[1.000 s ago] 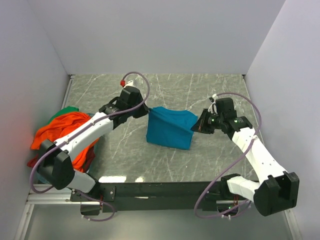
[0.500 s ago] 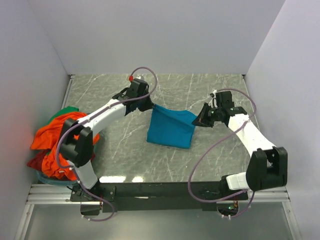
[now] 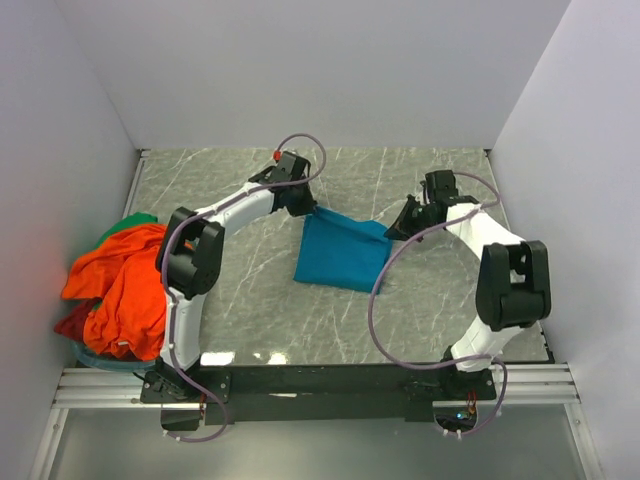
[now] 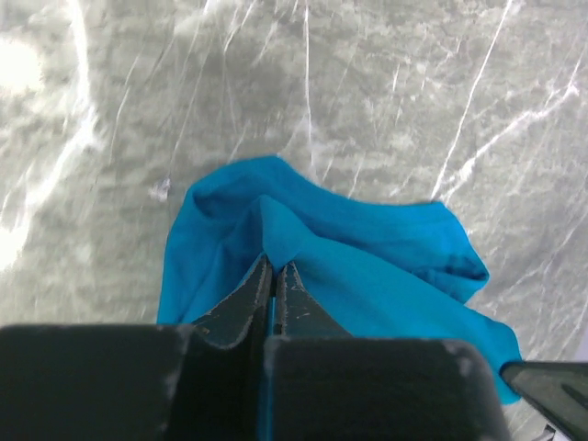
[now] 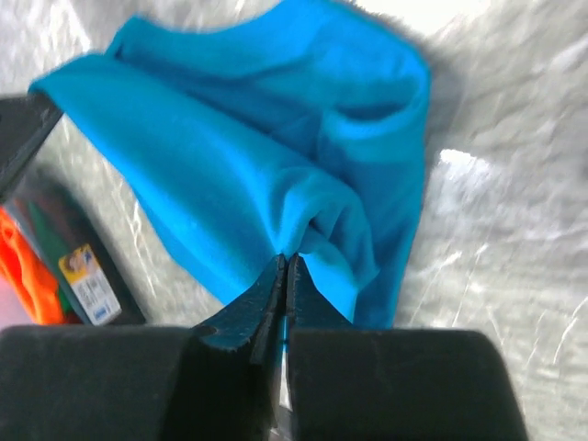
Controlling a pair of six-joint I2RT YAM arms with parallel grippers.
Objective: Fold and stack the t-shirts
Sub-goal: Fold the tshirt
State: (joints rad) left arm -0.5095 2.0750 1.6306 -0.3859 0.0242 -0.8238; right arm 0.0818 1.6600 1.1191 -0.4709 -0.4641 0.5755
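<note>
marble table (image 3: pixel 245 295), t-shirt (image 3: pixel 340 257) in left gripper (image 3: pixel 313 211), right gripper (image 3: pixel 392 232)

The teal t-shirt (image 3: pixel 340 255) takes up the middle of the surface (image 3: pixel 250 320). It is stretched between the left claw (image 3: pixel 308 208) and the right claw (image 3: pixel 396 231), each pinched tight on a far corner of the cloth, so that line bars the way across the centre. The left arm (image 3: pixel 225 212) arches from the near-left corner toward the middle. The right arm (image 3: pixel 490 240) runs up beside the right edge. A heap of orange, red and green t-shirts (image 3: pixel 120 285) blocks the left edge toward the near-left corner. Bare marble shows along the far edge, in the far-left corner, and in a wide band along the near edge in front of the teal cloth. Plain walls (image 3: pixel 300 80) close the left, far and right edges.
</note>
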